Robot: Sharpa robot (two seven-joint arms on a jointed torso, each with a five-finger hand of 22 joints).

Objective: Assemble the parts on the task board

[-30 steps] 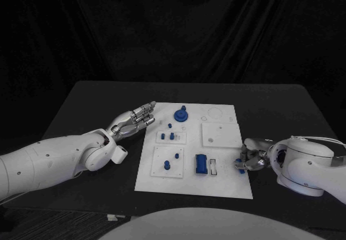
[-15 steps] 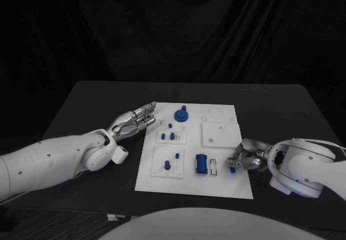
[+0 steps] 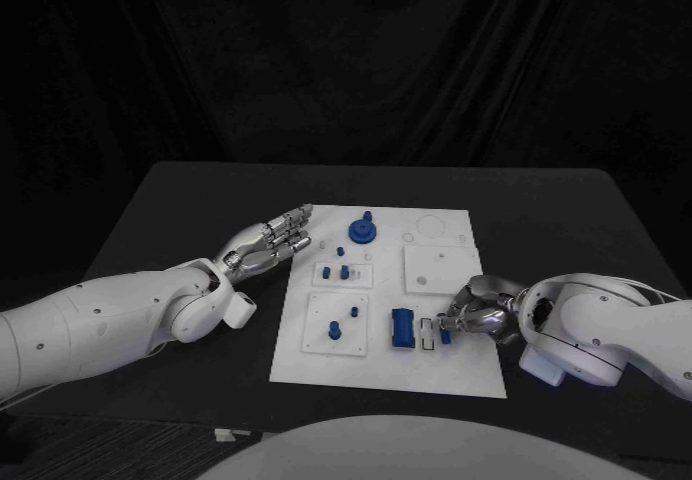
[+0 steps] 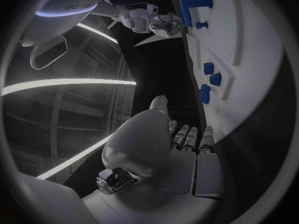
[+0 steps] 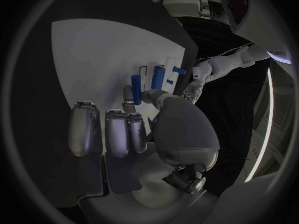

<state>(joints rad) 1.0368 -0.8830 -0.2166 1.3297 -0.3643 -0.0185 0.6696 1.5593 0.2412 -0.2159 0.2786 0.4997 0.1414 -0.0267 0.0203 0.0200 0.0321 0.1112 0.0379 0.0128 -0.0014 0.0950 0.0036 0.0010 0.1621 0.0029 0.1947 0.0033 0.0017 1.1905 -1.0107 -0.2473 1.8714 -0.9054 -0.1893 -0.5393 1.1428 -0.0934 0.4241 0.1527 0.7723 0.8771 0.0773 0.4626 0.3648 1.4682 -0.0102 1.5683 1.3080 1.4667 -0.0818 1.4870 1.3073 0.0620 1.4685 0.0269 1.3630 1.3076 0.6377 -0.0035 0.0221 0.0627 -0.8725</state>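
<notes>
We judge the small blue part (image 3: 446,337) light, stiff and slippery, best pinched at its sides as our right hand (image 3: 483,318) does, while our left hand (image 3: 270,243) lies spread.

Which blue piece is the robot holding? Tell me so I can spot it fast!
Find the white board in the middle of the black table, then its right edge, where the right hand reaches in. The small blue piece is pinched in its fingers, beside the big blue block. It alone is held; the others sit on the board.
</notes>
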